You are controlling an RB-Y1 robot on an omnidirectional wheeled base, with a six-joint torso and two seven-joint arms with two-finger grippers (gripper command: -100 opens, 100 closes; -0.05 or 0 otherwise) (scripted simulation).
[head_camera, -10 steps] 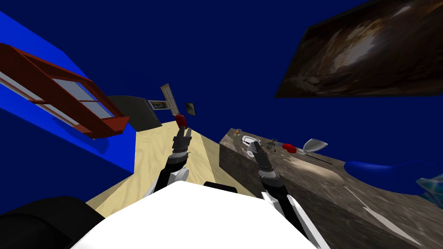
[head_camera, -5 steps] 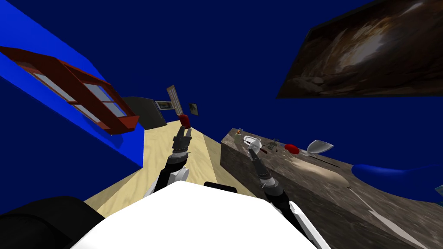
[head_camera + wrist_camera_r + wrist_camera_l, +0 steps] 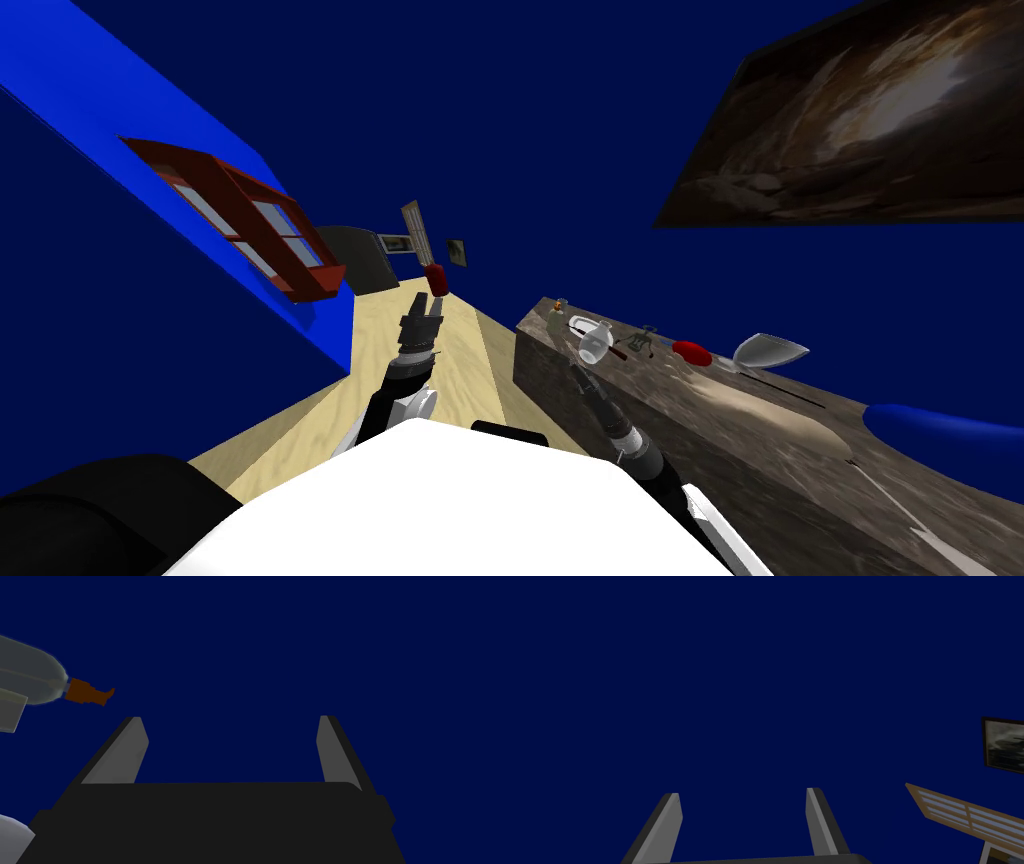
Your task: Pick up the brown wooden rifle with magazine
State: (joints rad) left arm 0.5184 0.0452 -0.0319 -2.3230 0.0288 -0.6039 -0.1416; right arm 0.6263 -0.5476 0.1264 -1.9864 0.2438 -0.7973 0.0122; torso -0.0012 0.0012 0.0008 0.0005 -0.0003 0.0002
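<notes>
A brown stone-like counter [image 3: 700,430] runs along my right. At its far end lie small things: a thin dark red-brown stick [image 3: 618,353], a small olive thing with legs [image 3: 641,341] and a long thin dark rod [image 3: 790,390]. They are too small to tell which is the rifle. My right gripper [image 3: 580,368] [image 3: 230,718] hangs open and empty at the counter's near edge, just short of a clear glass [image 3: 595,346]. My left gripper [image 3: 424,306] [image 3: 743,793] is raised over the floor, open and empty.
Further along the counter sit a clear bottle with an orange cap [image 3: 45,683] [image 3: 553,304], a white ring-shaped dish [image 3: 580,324] and a trowel with a red handle [image 3: 692,352] and a grey metal blade [image 3: 768,351]. A pale wood floor [image 3: 400,400] lies to the left, with a red-framed window [image 3: 260,225] on the blue wall.
The whole head view has shifted right, so I have turned. My right hand has shifted only slightly, near the white dish and clear glass. The left arm holds still.
</notes>
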